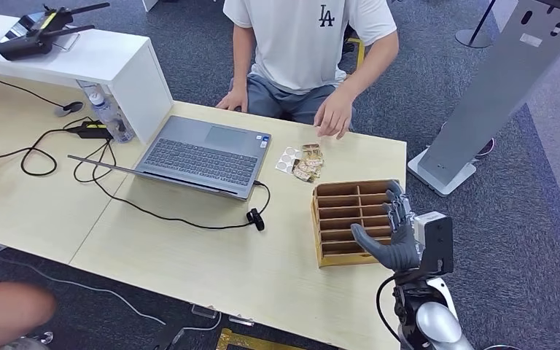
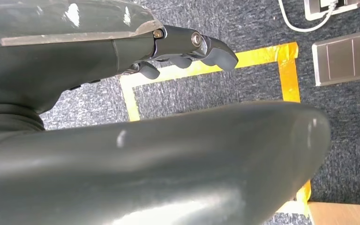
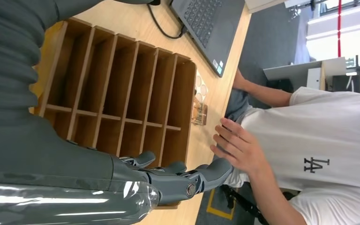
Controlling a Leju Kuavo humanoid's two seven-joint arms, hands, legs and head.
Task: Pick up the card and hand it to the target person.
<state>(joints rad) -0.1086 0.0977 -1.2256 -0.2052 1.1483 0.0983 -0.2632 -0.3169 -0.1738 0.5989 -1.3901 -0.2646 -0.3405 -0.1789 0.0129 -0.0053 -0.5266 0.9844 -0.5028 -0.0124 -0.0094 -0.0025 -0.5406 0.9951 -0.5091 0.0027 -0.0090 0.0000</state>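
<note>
Several small brown cards [image 1: 308, 163] lie in a loose pile on the light wooden table [image 1: 189, 248], next to white round stickers [image 1: 287, 160]; the same cards [image 3: 199, 112] appear in the right wrist view beyond the organizer. My right hand [image 1: 392, 233] hovers over the right side of a wooden slotted organizer [image 1: 346, 219], fingers spread, holding nothing. In its wrist view the right hand [image 3: 178, 176] reaches past the organizer [image 3: 117, 89] toward the person's hand [image 3: 236, 147]. That person in a white T-shirt [image 1: 310, 36] sits across the table. My left hand [image 2: 187, 47] hangs above the carpet, empty.
An open grey laptop [image 1: 204, 154] with a black cable [image 1: 189, 219] sits mid-table. A white shelf [image 1: 80, 55] holding a black controller [image 1: 40, 33] stands at the back left, with a bottle [image 1: 109, 113] beneath. A grey stand [image 1: 496, 95] is on the floor to the right.
</note>
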